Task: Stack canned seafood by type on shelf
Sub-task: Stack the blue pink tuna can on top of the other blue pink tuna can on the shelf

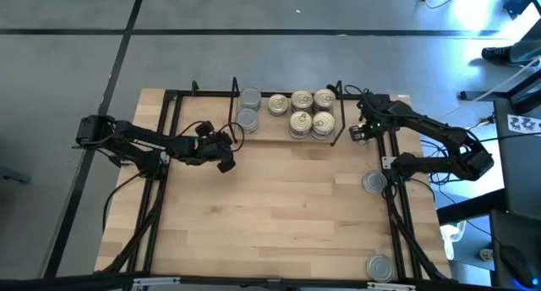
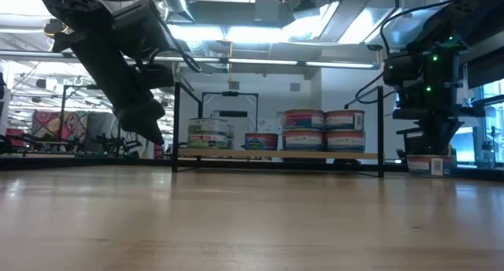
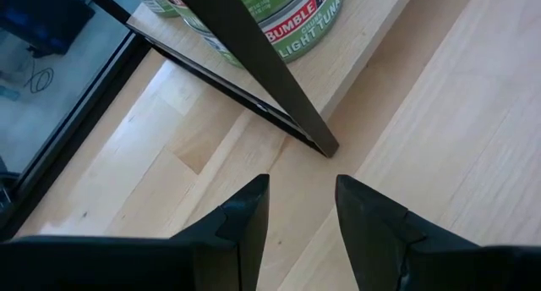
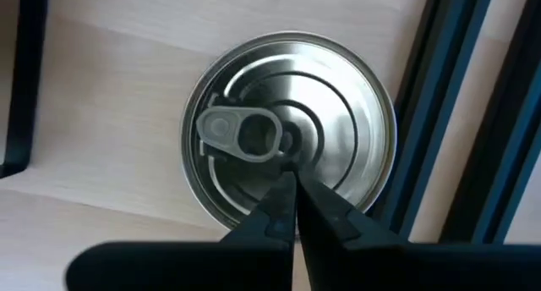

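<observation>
The shelf (image 1: 262, 137) stands at the table's far middle, a black wire frame with a light board. On the board stand silver-topped tins (image 1: 248, 108) at the left and gold-lidded tins (image 1: 302, 112) at the right, some stacked (image 2: 303, 130). My left gripper (image 3: 302, 183) is open and holds nothing. It slants down toward the shelf's near left leg (image 3: 325, 145), beside green-labelled tins (image 3: 292, 20). My right gripper (image 4: 295, 179) is shut and points down over a pull-ring tin (image 4: 292, 139). That tin stands on the table just right of the shelf (image 2: 429, 165). My right gripper's shut fingertips (image 4: 283, 189) stand over the middle of the tin's lid, beside the pull ring (image 4: 241, 132), coming from above. I cannot tell whether they touch the lid. The tin sits flat on the table.
Two more tins (image 1: 374, 183) (image 1: 380, 267) stand on the table along its right side. Black frame rails (image 1: 397, 215) run along both table sides. Bare wood (image 1: 270, 215) fills the middle and near part.
</observation>
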You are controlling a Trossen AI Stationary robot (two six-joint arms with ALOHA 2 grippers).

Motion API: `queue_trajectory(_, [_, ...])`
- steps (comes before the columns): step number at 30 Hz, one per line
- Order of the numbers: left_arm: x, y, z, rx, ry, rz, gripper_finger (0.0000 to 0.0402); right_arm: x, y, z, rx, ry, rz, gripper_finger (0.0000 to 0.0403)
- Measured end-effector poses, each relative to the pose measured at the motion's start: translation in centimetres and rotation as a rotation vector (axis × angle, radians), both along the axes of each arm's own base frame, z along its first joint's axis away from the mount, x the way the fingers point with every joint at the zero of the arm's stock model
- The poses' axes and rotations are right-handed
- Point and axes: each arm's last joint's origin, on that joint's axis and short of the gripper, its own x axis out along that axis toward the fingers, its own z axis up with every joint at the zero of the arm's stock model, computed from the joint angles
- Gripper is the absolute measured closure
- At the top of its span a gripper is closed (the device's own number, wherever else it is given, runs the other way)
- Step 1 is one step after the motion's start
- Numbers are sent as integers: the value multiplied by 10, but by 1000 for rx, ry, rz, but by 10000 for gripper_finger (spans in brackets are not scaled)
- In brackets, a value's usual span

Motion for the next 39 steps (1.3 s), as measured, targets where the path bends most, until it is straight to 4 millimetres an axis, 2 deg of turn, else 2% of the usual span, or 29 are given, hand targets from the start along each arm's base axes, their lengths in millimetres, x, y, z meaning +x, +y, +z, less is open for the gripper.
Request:
queue_trajectory(9, [0, 0, 0, 0, 0, 0, 266, 0, 2, -10, 80, -6, -20, 388])
queue_trajectory(19, [0, 0, 0, 0, 0, 1, 266, -5, 22, -5, 218, -12, 17, 388])
queue_trajectory(30, [0, 0, 0, 0, 0, 1, 266, 25, 56, -4, 206, 8, 170, 388])
queue_trajectory(39, [0, 0, 0, 0, 0, 1, 266, 39, 81, -4, 192, 18, 199, 388])
